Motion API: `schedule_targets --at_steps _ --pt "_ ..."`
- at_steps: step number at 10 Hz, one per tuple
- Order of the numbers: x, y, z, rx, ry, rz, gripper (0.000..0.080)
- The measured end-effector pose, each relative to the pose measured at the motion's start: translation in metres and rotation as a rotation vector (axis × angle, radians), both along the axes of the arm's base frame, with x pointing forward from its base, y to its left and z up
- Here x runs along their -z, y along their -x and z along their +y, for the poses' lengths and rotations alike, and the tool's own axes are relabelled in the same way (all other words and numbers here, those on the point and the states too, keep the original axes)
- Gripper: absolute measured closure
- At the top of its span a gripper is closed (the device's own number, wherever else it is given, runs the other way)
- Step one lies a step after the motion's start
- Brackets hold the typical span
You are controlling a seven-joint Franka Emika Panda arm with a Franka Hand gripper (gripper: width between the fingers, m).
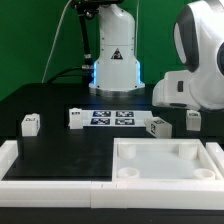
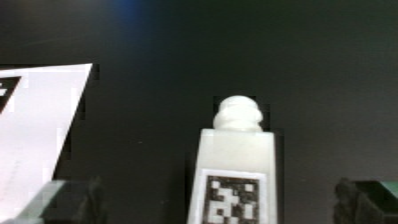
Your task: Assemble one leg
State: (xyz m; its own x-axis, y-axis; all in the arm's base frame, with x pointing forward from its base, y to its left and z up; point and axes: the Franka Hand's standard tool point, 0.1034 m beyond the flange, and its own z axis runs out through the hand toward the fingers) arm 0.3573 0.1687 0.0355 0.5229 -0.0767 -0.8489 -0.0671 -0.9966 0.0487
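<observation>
Both jaws wide apart.

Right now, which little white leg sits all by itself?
The leg at the exterior view's far left. It lies alone, while the other three sit beside or to the right of the marker board.

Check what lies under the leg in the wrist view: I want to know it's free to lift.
Black table shows around the leg, with a white marker card to the left; its underside is hidden by its own body. The fingers stand apart on either side, not touching it.
</observation>
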Motion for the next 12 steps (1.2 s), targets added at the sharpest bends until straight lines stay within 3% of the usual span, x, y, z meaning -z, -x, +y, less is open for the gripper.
schedule_targets --at_steps 4,7,8,9,11,12 --pt "0.019 0.009 0.002 -0.005 -0.008 -0.017 0.0150" --pt "0.022 0.013 0.007 -0.016 -0.007 -0.011 0.0150" --pt "0.022 0.012 0.007 -0.016 -0.007 -0.011 0.0277" --pt "0.022 0.013 0.007 -0.016 -0.007 -0.011 0.0277" --pt "0.022 0.013 0.007 -0.017 -0.007 -0.011 0.0514" --pt "0.022 0.012 0.007 -0.016 -0.007 -0.011 0.0514"
